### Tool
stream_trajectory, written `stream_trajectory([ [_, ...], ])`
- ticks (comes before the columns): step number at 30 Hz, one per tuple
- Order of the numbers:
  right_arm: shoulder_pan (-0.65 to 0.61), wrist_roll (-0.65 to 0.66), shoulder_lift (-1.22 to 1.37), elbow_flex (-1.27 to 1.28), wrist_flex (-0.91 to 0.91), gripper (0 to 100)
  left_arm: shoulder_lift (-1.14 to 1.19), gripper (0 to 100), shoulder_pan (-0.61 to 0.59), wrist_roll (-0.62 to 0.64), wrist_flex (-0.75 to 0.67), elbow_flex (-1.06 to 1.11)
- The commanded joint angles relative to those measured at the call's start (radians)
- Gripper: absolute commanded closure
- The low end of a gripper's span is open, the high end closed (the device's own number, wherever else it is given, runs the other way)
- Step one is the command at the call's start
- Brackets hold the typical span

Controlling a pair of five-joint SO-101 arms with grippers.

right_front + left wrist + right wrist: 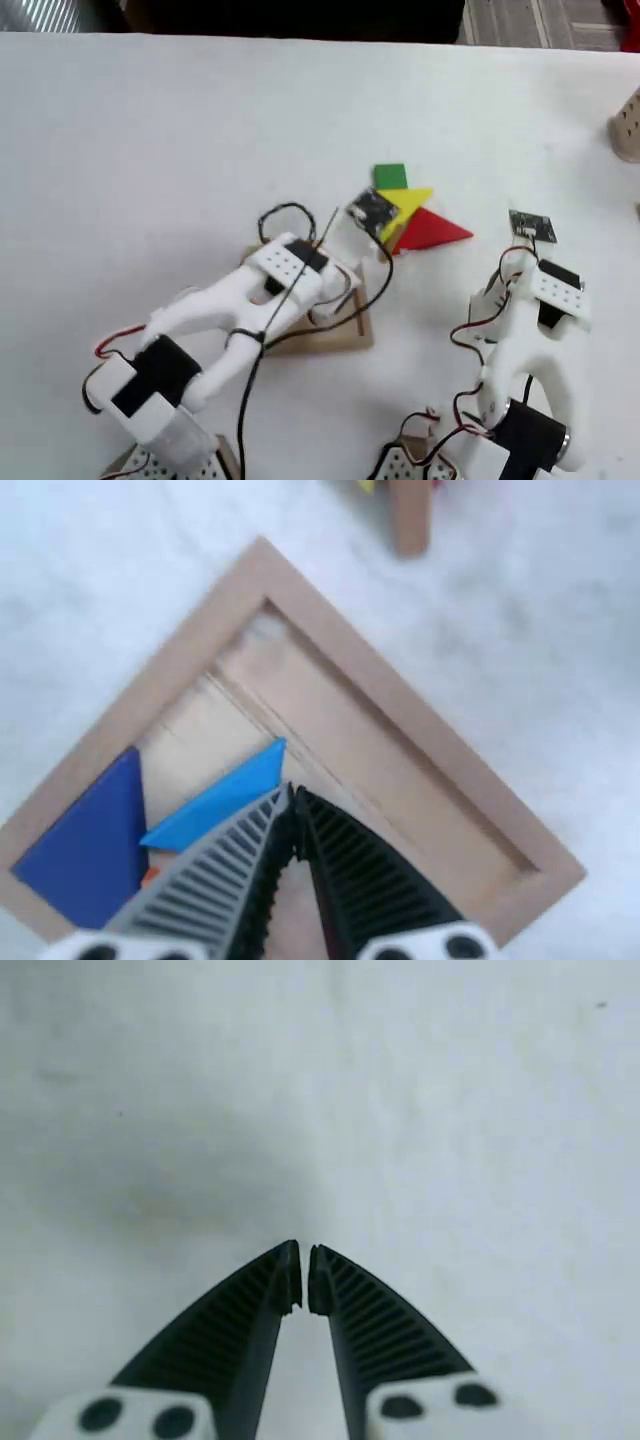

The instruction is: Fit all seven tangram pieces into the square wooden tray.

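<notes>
Left wrist view is showing the wooden tray (420, 728) holding a dark blue piece (85, 830) and, beside it, a light blue piece (215, 795). The light blue piece probably needs a gentle push, sliding flat toward the tray wall. The left gripper (295, 802), jaws together and empty, is hovering at its edge. The right gripper (303, 1280), likewise closed, is hanging over bare table.

No readable text, label, brand, number or sign stands on anything here; nothing legible on any surface

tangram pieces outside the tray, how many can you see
3: a green piece, a yellow piece and a red piece, clustered on the table beside the tray; the left arm may hide others.
</notes>
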Motion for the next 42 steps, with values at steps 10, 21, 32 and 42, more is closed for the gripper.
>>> stream_trajectory([
  [10,0.005,0.014,-0.005,-0.005,-0.01,98.1,-0.203,98,0.015,0.034,0.126,-0.021],
  [21,0.005,0.014,-0.005,-0.005,-0.01,98.1,-0.067,98,-0.17,0.041,-0.011,0.038],
  [32,0.005,0.014,-0.005,-0.005,-0.01,98.1,0.047,98,-0.114,0.126,-0.009,-0.086],
  [42,0.005,0.015,-0.005,-0.005,-0.01,98.1,0.038,98,-0.081,0.133,-0.011,-0.091],
])
